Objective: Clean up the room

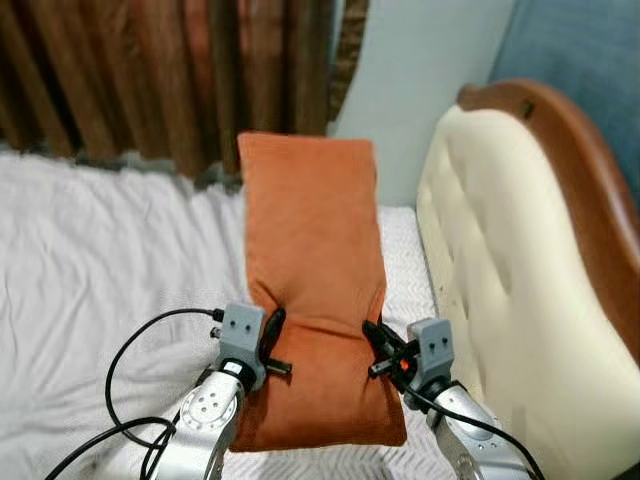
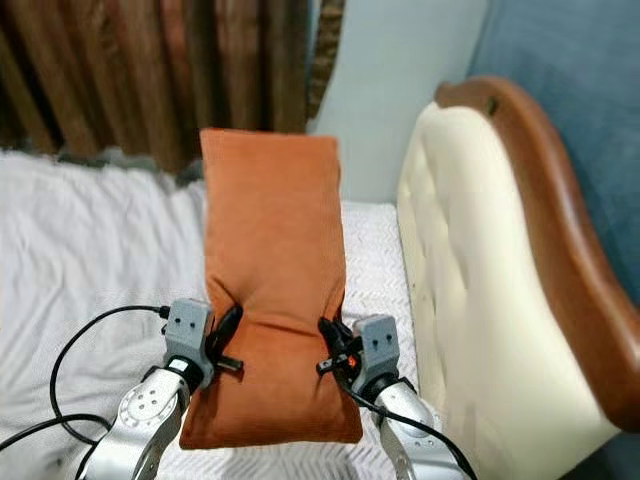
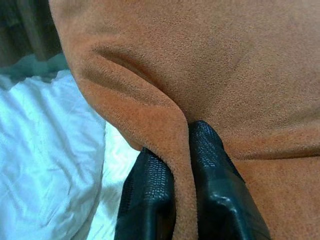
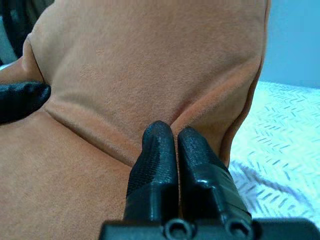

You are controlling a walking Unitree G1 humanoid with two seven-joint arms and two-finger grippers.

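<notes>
We're at the bed [image 1: 90, 260], its white cover rumpled on the robot's left and a herringbone weave showing along the right edge, where a cream tufted headboard [image 1: 500, 250] with a brown wooden rim stands and brown curtains [image 1: 150, 70] hang behind the far edge. Held up over that right side of the bed, near the headboard, is the orange pillow [image 1: 315, 250], long and narrow, upper end tilted away toward the curtains, lower end sagging down between the arms. The left gripper [image 1: 270, 345] is clamped on the pillow's left edge, and the left wrist view shows a fold of orange fabric squeezed tight between the black fingers [image 3: 150, 190]. The right gripper [image 1: 385, 355] bites the opposite edge, fingers [image 4: 160, 150] pressed together on a small pucker. It looks light and very soft: it creases at both pinches and bends at that line, but it mostly holds its shape. The suede-like nap should grip well, though such shallow pinches of cover alone could slip. Taking hold on both long edges, a bit deeper, seems the safer purchase.
</notes>
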